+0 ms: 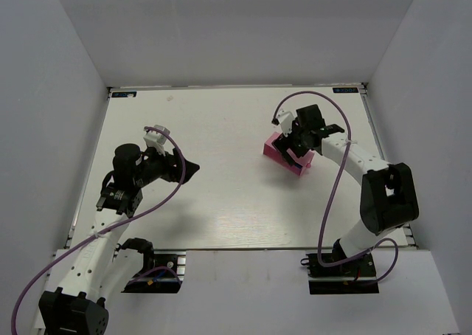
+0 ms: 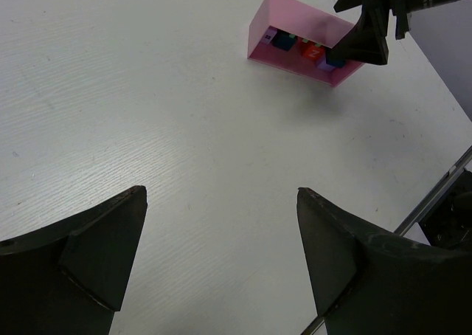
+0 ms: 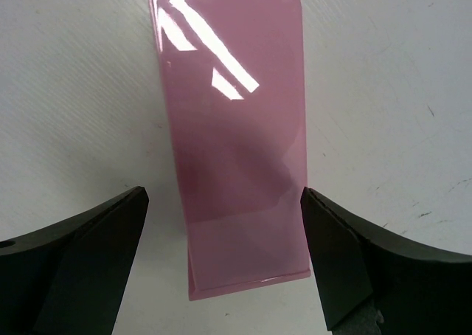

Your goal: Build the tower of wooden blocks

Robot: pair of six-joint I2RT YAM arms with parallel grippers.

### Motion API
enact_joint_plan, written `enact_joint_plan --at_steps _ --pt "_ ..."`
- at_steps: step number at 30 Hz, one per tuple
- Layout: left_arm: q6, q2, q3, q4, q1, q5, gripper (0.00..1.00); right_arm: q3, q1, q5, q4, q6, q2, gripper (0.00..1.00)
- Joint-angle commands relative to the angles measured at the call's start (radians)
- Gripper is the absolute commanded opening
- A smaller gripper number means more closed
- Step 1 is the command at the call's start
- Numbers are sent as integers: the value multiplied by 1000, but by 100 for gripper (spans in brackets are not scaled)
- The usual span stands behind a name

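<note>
The table (image 1: 221, 195) is white with a faint wood grain running along its length and a few small dark specks. A pink tray (image 1: 274, 150) lies on it in the far right part, set askew to the table's edges and well apart from them. Its outer face is glossy and catches the light.

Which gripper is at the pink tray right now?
The right gripper: it hangs open over the pink tray. The left gripper, also open, is far from it across the table.
</note>
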Motion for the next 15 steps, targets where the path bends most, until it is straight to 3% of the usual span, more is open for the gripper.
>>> enact_joint_plan --at_steps 1,15 --pt "10 -4 31 18 -2 19 93 49 -21 -14 -5 -29 17 90" --pt "10 -4 31 18 -2 29 93 63 -58 -16 -2 -56 77 90"
